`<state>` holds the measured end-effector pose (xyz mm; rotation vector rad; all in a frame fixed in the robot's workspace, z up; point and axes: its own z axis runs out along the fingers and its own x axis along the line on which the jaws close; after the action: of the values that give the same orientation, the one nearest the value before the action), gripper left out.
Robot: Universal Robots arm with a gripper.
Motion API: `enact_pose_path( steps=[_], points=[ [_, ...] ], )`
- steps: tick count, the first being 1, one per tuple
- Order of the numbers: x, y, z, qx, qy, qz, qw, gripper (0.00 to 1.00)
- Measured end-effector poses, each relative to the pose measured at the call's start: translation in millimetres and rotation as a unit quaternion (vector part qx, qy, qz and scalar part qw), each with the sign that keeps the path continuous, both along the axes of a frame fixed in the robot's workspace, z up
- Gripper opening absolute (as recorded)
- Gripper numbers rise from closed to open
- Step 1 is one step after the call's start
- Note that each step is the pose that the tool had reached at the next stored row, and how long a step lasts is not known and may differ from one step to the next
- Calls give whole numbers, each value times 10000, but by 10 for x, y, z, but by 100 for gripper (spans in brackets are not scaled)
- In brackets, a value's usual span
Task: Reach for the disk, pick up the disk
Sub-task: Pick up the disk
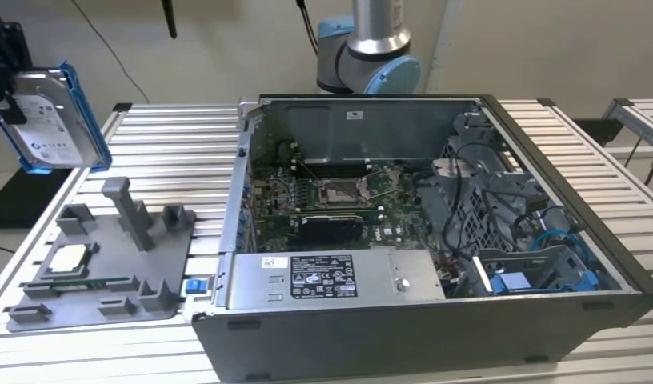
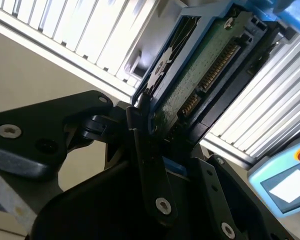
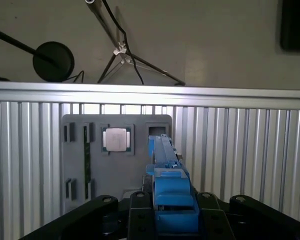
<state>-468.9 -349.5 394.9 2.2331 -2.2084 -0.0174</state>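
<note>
My pincer point(image 3: 175, 210) is clamped on the disk point(image 1: 51, 120), with its two fingers pressing the blue frame from both sides. In the exterior view the disk hangs upright in the air at about ten o'clock, well above the grey holder point(image 1: 145, 264) on the tabletop point(image 1: 166, 128). Reaching and lifting look done to me. The white label carries small print that I cannot read.

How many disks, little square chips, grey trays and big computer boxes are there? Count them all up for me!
disk: 1, gripped in the tool
square chip: 1, lying on the grey tray
grey tray: 1
computer case: 1, open
Total: 4
</note>
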Motion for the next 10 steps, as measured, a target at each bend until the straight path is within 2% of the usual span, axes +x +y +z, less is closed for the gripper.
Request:
enact_pose_path(
  steps=[6, 10],
  points=[
    [0, 0, 71, 0, 0, 0, 10000, 0],
    [0, 0, 148, 0, 0, 0, 10000, 0]
  ],
)
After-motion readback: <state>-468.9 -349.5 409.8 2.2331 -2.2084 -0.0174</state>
